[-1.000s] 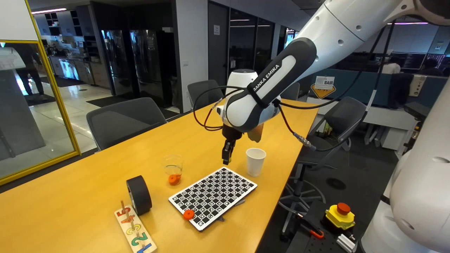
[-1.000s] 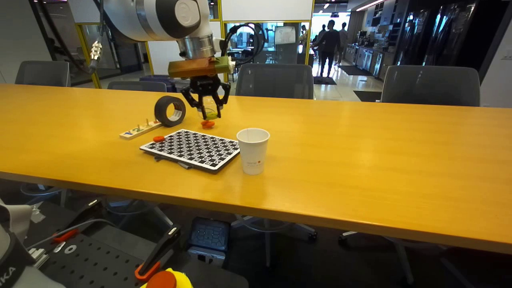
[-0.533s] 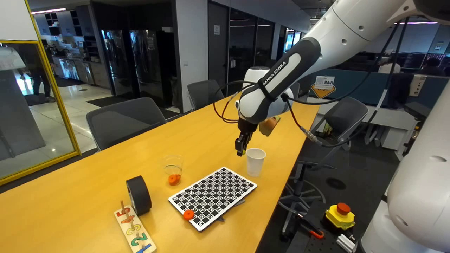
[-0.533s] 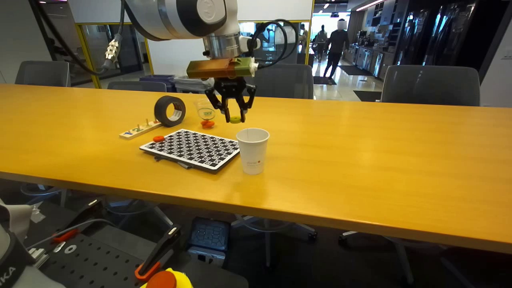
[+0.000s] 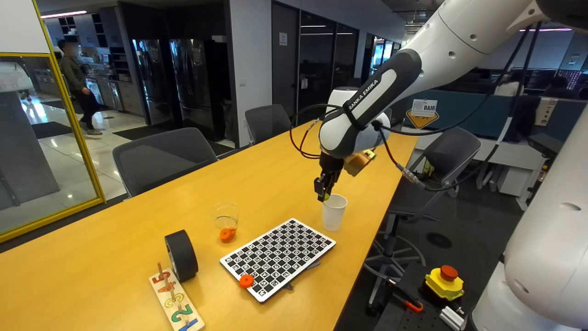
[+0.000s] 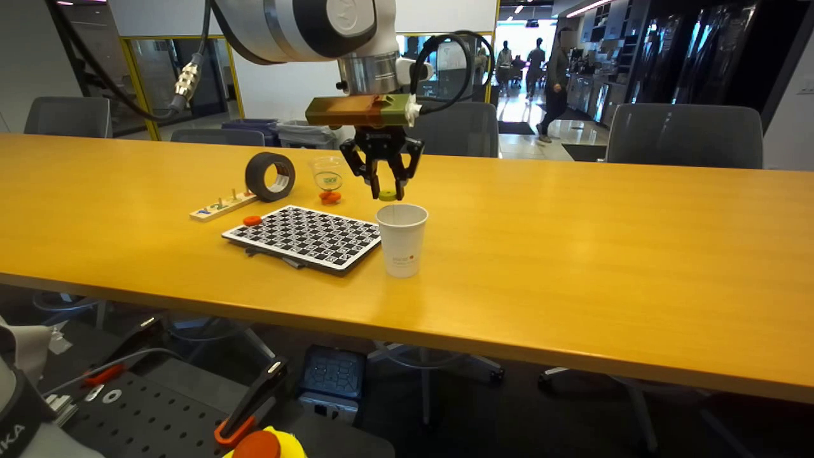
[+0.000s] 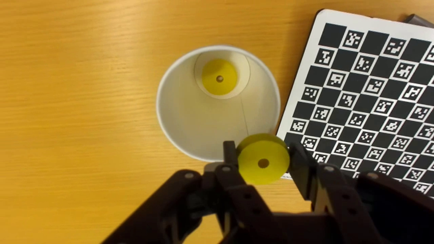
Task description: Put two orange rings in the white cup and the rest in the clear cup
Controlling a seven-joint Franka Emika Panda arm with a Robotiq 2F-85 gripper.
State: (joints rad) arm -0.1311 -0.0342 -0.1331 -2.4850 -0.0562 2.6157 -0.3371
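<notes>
A flat, round yellow ring (image 7: 263, 151) with a small centre hole is grasped between the fingertips of a black two-fingered claw (image 6: 387, 194), over the rim of a tapered white paper cup (image 6: 402, 245) placed mid-frame in an exterior view. In the wrist view, the lower right of the cup's mouth is overlapped by the ring; whether the rim is touched cannot be told. A second yellow ring (image 7: 219, 69) is seen lying at the cup's bottom.

Moving room is left in an exterior view by a honey-coloured wooden worktop (image 6: 604, 254) reaching to the right of the frame; on the cup's left, room is narrowed by a flat black-and-white checkered board (image 6: 305, 235), its edge set just beside the cup.

Bright orange rings (image 5: 223, 237), their number hard to make out, are contained low in a transparent colourless cup (image 5: 226, 214) at left of centre. Another orange ring (image 5: 246, 283) is laid on the board's lower left edge. A pegged wooden number board (image 5: 174, 301) is cut off at lower left, and a yellow box with a red button (image 6: 261, 445) at the bottom of an exterior view.

"RANKA EMIKA" can be read on the white robot arm (image 5: 436, 48), the word's start hidden by a black strap (image 5: 353, 115); "BAIR" is carried by a white sign (image 5: 423, 106) at upper right. Prints on both cups are too small to be read.
</notes>
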